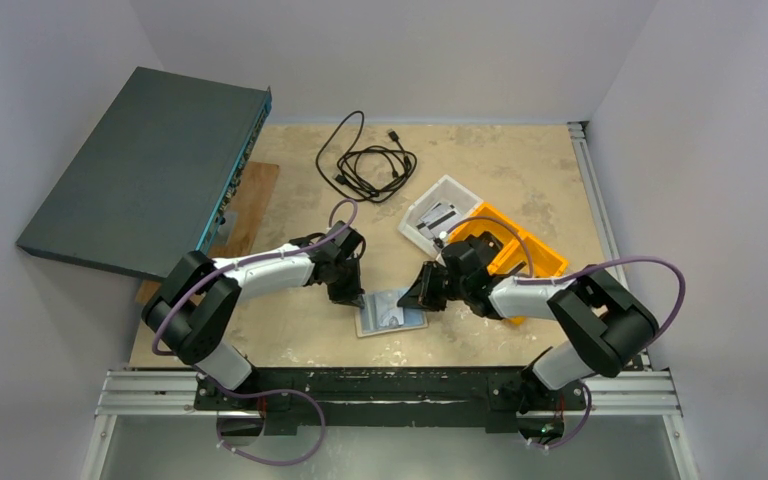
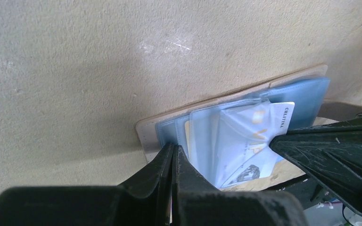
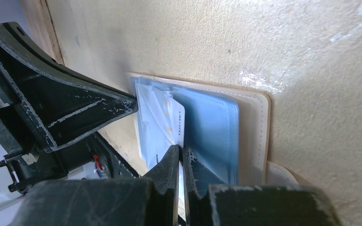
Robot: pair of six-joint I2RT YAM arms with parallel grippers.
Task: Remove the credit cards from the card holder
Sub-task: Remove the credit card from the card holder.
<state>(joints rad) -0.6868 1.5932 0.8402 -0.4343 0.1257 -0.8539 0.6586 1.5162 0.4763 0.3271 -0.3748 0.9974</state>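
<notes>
The card holder (image 1: pixel 390 312) lies open on the table between both arms, cream rim (image 2: pixel 143 129) outside and blue-grey pockets (image 3: pixel 207 127) inside. A white credit card (image 2: pixel 250 141) with gold letters sticks partly out of a clear sleeve. My left gripper (image 2: pixel 173 147) is shut, its tips pressing on the holder's left pocket edge. My right gripper (image 3: pixel 181 149) is shut on the card's (image 3: pixel 158 117) near edge, a thin pale strip showing between its jaws. From above, the left gripper (image 1: pixel 356 298) and right gripper (image 1: pixel 422 300) flank the holder.
An orange bin (image 1: pixel 520 250) and a white tray (image 1: pixel 440 215) with dark items stand behind my right arm. A black cable (image 1: pixel 365 160) coils at the back. A dark grey flat box (image 1: pixel 150 165) leans at the left over a wooden board (image 1: pixel 250 200).
</notes>
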